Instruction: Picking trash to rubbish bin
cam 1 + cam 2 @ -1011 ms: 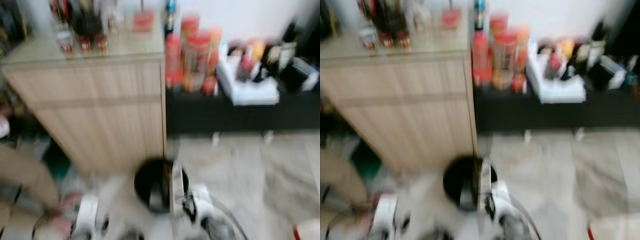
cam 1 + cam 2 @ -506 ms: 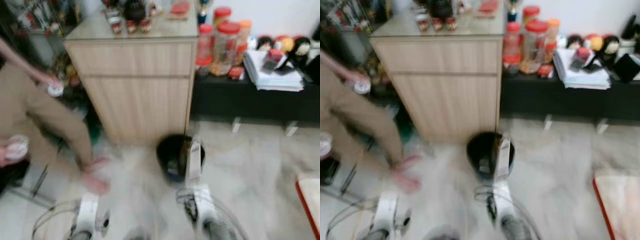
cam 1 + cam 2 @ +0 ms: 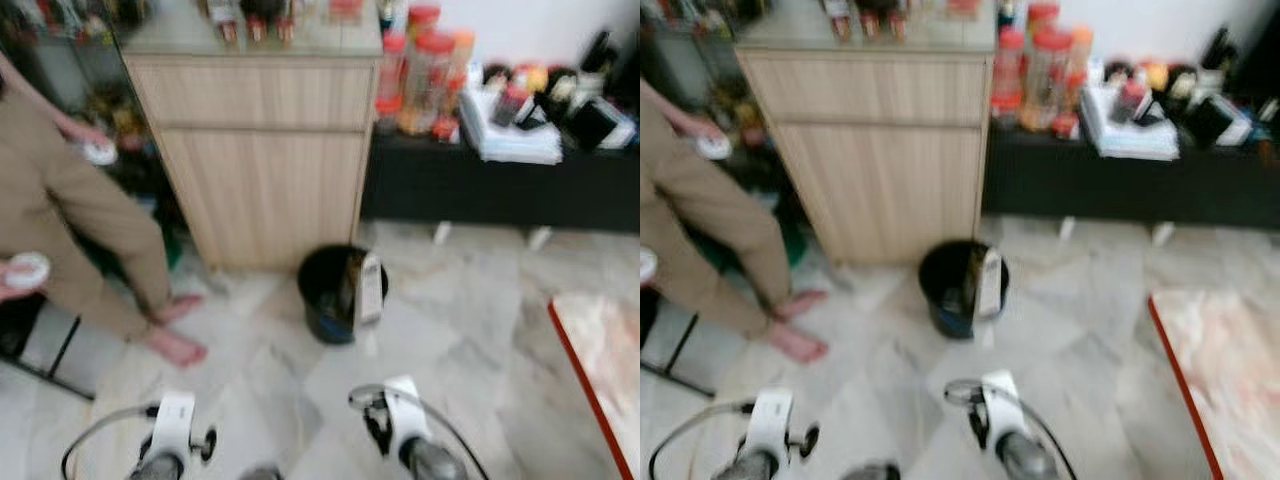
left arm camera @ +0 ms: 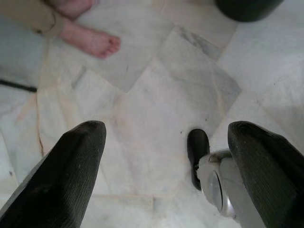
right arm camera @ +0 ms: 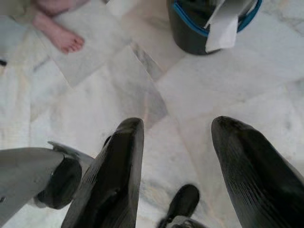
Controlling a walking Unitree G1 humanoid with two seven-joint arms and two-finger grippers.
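Observation:
A black rubbish bin (image 3: 335, 290) with a blue inner rim stands on the marble floor in front of a wooden cabinet. A white piece of trash (image 3: 370, 288) leans over its right rim; in the right wrist view it is the paper (image 5: 223, 31) hanging on the bin (image 5: 190, 28). My right gripper (image 5: 178, 124) is open and holds nothing, above the floor short of the bin. My left gripper (image 4: 166, 130) is also open wide over bare floor tiles. Both silver arms (image 3: 172, 430) (image 3: 400, 425) hang low at the near edge.
A person in beige trousers (image 3: 70, 210) stands barefoot (image 3: 175, 345) at the left, a white round thing (image 3: 25, 268) in one hand. The wooden cabinet (image 3: 260, 150) and a black low shelf (image 3: 500, 190) with jars stand behind. A red-edged surface (image 3: 600, 350) lies at the right.
The whole view has shifted and sharpened as the camera moved; the bin now sits farther off. The person is still at the left. The white piece stays on the rim.

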